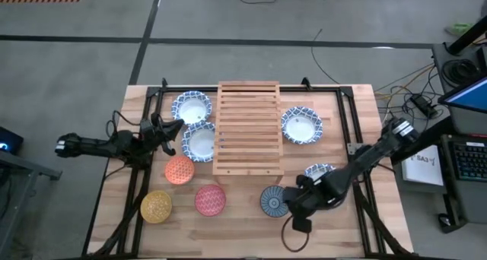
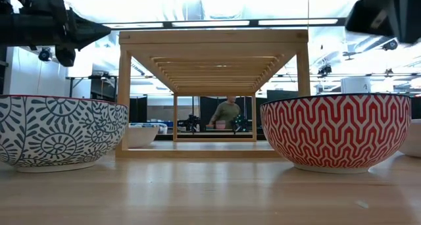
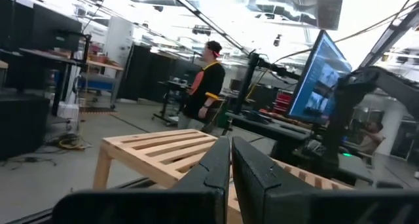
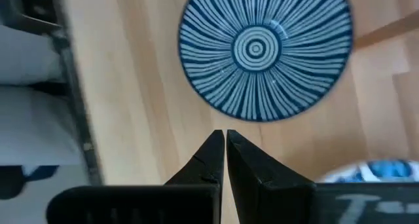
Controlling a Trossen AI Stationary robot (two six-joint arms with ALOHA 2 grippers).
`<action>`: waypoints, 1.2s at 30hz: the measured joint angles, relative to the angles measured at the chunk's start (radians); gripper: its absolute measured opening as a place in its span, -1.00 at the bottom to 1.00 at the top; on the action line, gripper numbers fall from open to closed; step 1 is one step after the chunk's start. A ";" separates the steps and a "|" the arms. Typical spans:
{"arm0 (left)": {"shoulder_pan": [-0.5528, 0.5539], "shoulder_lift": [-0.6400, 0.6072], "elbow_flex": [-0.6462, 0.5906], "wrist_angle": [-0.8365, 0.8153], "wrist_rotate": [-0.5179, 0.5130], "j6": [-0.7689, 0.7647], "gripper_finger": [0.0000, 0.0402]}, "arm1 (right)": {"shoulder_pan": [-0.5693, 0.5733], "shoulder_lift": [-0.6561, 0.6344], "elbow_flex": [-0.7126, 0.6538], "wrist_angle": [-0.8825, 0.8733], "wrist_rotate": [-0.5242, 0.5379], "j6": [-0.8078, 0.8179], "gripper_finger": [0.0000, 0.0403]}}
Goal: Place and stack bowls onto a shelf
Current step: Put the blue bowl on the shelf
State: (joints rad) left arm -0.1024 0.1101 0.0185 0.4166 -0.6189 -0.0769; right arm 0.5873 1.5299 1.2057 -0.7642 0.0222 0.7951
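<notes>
Bowls ring the bare light wooden slatted shelf (image 1: 248,128) at mid-table; the right gripper (image 4: 224,140), fingers together, hovers beside the blue-grey striped bowl (image 1: 274,201), while the left gripper (image 1: 172,131), fingers together, hangs near a blue-rimmed white bowl (image 1: 200,143).

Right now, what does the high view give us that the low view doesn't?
High view only: all eight bowls, including the orange bowl, yellow bowl and four wide blue-rimmed ones, and the top of the shelf with no bowl on it.

Low view only: a person in the room behind.

Both: the shelf, the red bowl and the blue-grey bowl.
</notes>
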 joint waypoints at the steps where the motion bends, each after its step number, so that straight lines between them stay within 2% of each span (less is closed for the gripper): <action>1: 0.000 0.000 0.000 0.001 -0.001 0.008 -1.00 | 0.000 0.013 0.000 0.014 0.000 -0.011 -0.95; 9: 0.000 0.000 0.000 0.002 -0.001 0.020 -1.00 | 0.000 0.056 0.001 0.022 0.057 -0.053 -0.95; 14: 0.000 0.000 0.000 0.002 -0.001 0.020 -1.00 | 0.000 0.056 0.001 0.022 0.052 -0.115 -0.95; 26: 0.000 0.000 0.000 0.002 -0.001 0.016 -1.00 | -0.008 0.055 0.001 0.041 0.057 -0.074 -0.93; 31: 0.000 0.000 0.000 0.002 -0.001 0.016 -1.00 | -0.010 0.059 0.001 0.072 0.057 -0.048 -0.72; 36: 0.000 0.000 0.000 0.002 -0.002 0.016 -1.00 | -0.010 0.089 0.000 0.155 0.050 -0.075 -0.34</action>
State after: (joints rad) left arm -0.1024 0.1099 0.0185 0.4183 -0.6210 -0.0605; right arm 0.5774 1.6191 1.2060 -0.6090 0.0720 0.7204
